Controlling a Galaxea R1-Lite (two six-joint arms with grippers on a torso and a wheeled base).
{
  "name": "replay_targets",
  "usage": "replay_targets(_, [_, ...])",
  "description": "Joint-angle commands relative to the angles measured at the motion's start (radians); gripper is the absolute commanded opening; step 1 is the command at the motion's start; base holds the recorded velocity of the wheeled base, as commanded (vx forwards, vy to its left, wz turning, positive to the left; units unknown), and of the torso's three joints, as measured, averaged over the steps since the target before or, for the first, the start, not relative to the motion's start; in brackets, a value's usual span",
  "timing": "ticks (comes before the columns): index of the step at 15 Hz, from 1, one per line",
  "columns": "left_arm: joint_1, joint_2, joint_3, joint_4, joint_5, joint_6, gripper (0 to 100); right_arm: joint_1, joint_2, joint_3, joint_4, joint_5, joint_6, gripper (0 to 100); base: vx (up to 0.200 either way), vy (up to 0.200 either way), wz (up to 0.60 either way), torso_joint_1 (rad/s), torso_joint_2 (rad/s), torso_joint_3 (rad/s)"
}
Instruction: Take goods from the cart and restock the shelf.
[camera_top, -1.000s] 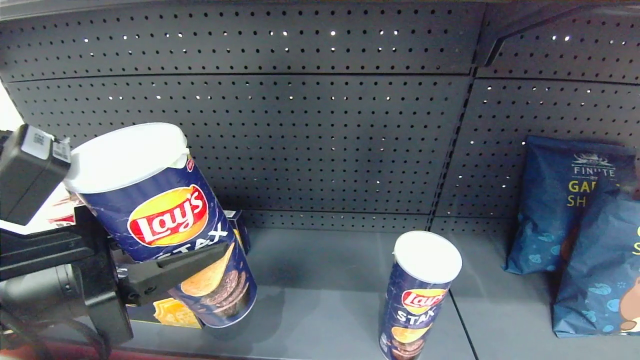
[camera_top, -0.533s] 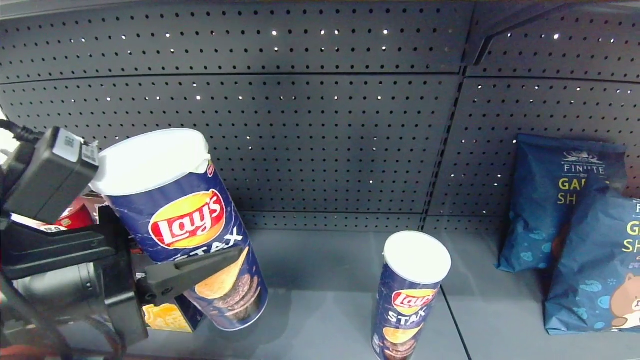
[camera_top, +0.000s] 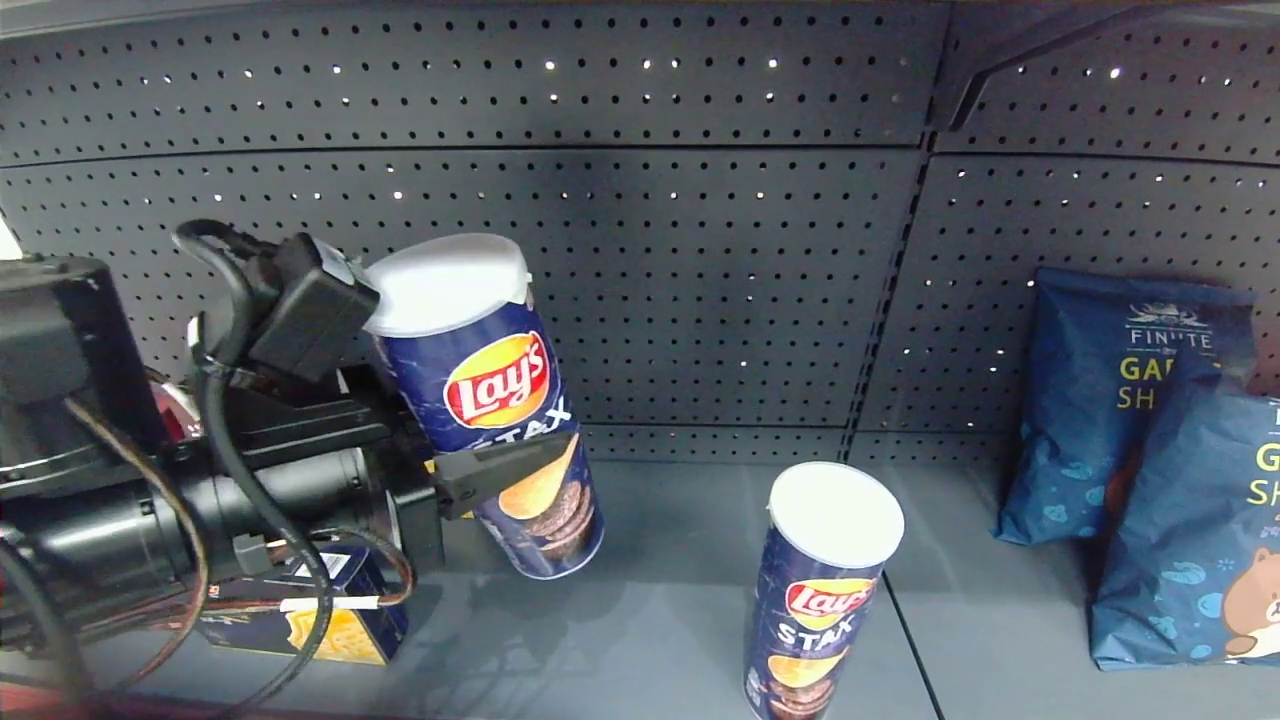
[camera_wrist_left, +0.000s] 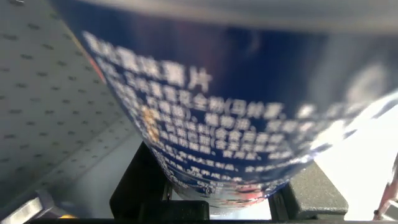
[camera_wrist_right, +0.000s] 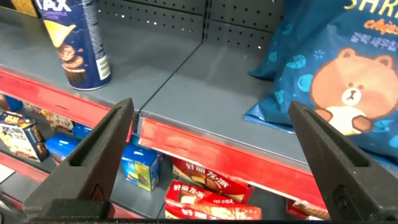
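My left gripper (camera_top: 480, 465) is shut on a dark blue chip can (camera_top: 487, 400) with a white lid, holding it tilted above the left part of the grey shelf (camera_top: 660, 620). The can's printed side (camera_wrist_left: 211, 118) lies right before the left wrist camera. A second can of the same kind (camera_top: 820, 590) stands upright on the shelf to the right, also seen from the right wrist (camera_wrist_right: 74, 43). My right gripper (camera_wrist_right: 211, 155) hangs open in front of the shelf's red edge (camera_wrist_right: 211, 146), with nothing between its fingers.
Blue snack bags (camera_top: 1160, 450) lean against the pegboard at the shelf's right; one with a bear print (camera_wrist_right: 336, 74) lies near the right gripper. A small blue and yellow box (camera_top: 300, 620) sits under the left arm. Boxes fill the lower shelf (camera_wrist_right: 186, 186).
The left arm has carried the can forward and to the right, deeper over the shelf. The head view shifted slightly early on. The standing can has not moved.
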Motion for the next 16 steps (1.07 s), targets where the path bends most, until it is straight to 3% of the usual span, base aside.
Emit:
replay_targets(1, [-0.007, 0.072, -0.014, 0.001, -0.02, -0.001, 0, 0.0, 0.001, -0.002, 0.0, 0.003, -0.003, 100, 0.0, 0.0, 0.0, 0.0, 0.0, 0.0])
replay_targets(3, [0.0, 0.13, -0.037, -0.017, -0.034, 0.017, 0, 0.0, 0.001, 0.0, 0.0, 0.006, -0.007, 100, 0.0, 0.0, 0.0, 0.0, 0.0, 0.0])
replay_targets(4, [0.0, 0.15, -0.058, -0.031, -0.102, 0.016, 0, 0.0, 0.001, 0.0, 0.0, 0.006, -0.007, 100, 0.0, 0.0, 0.0, 0.0, 0.0, 0.0])
replay_targets(6, [0.026, 0.205, -0.092, -0.054, -0.299, 0.016, 0, 0.0, 0.001, 0.0, 0.0, 0.001, -0.001, 100, 0.0, 0.0, 0.0, 0.0, 0.0, 0.0])
replay_targets(8, [0.036, 0.274, -0.126, -0.129, -0.399, 0.013, 0, 0.0, 0.001, 0.0, 0.0, 0.0, -0.001, 100, 0.0, 0.0, 0.0, 0.0, 0.0, 0.0])
replay_targets(12, [0.033, 0.428, -0.261, -0.149, -0.345, 0.009, 0, 0.0, 0.001, 0.0, 0.0, 0.001, -0.003, 100, 0.0, 0.0, 0.0, 0.0, 0.0, 0.0])
replay_targets(16, [0.033, 0.547, -0.368, -0.145, -0.35, 0.009, 0, 0.0, 0.001, 0.0, 0.0, 0.001, -0.004, 100, 0.0, 0.0, 0.0, 0.0, 0.0, 0.0])
